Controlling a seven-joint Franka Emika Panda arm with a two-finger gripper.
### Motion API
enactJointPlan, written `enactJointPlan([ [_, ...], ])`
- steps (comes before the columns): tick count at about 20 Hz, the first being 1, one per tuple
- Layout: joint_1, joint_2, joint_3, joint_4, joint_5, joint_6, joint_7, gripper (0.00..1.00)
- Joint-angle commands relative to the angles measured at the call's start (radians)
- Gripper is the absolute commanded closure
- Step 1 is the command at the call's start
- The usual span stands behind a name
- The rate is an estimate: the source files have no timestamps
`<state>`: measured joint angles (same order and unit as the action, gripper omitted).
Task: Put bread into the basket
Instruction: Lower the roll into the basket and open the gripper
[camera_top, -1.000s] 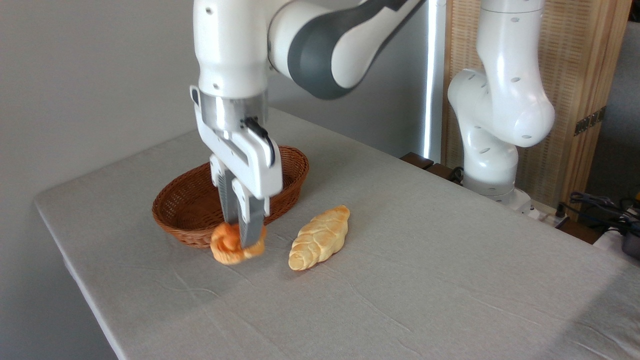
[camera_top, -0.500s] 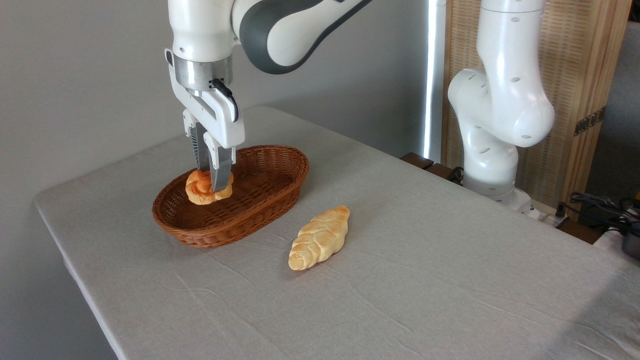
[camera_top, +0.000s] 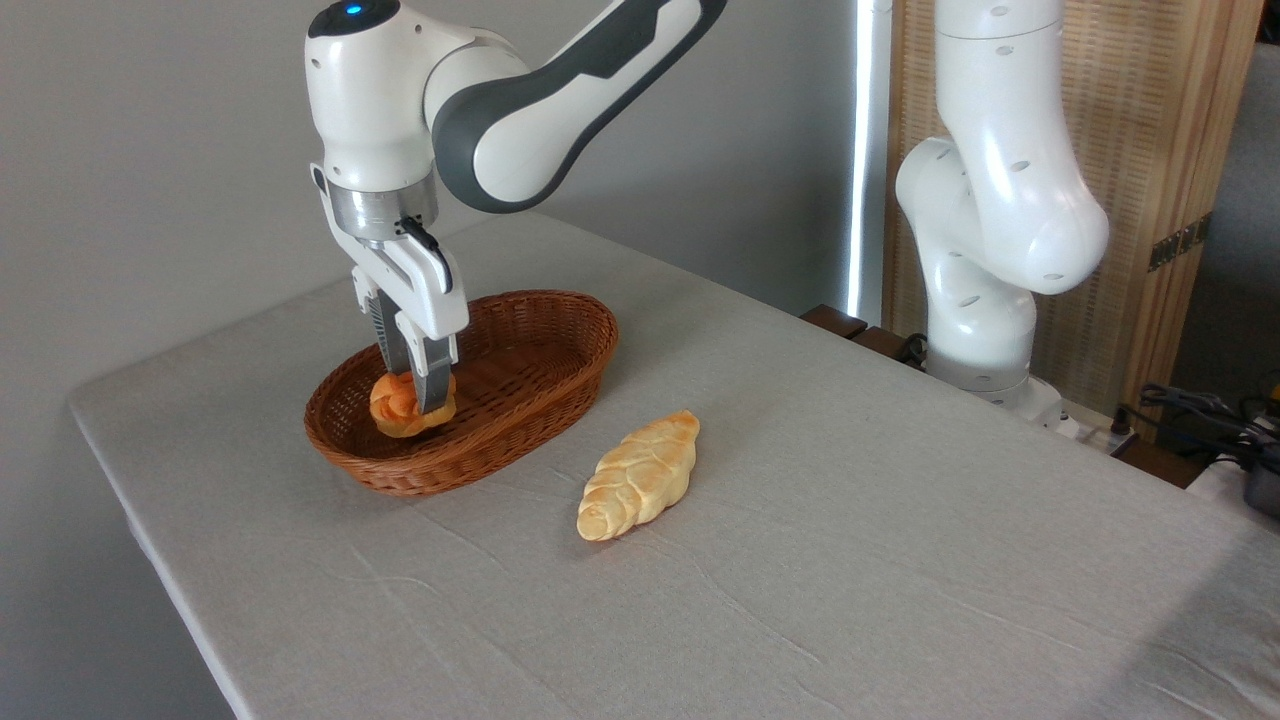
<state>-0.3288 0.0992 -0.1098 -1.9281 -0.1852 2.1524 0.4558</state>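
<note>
The gripper (camera_top: 415, 392) is opening around the bun (camera_top: 410, 404), fingers pointing straight down, left of the frame's centre. The relation that matters is vertical: the bun sits low inside the basket (camera_top: 540, 395), in its left end, below the rim line; whether it touches the woven floor I cannot tell. The basket's long axis runs from lower left to upper right, leaving free room to the right of the bun. The move now under way is simply letting go. The loaf (camera_top: 640, 475) lies outside, lower right of the basket.
</note>
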Motion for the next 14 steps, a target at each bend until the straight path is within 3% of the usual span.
enactJointPlan([
  [1,0.004,0.005,-0.011,0.017,0.000,0.004,-0.014,0.00],
  [8,0.020,-0.025,0.012,0.037,0.001,-0.008,-0.011,0.00],
  [10,0.022,-0.041,0.065,0.075,0.004,-0.031,-0.009,0.00],
  [14,0.022,-0.065,0.142,0.086,0.087,-0.078,0.000,0.00],
])
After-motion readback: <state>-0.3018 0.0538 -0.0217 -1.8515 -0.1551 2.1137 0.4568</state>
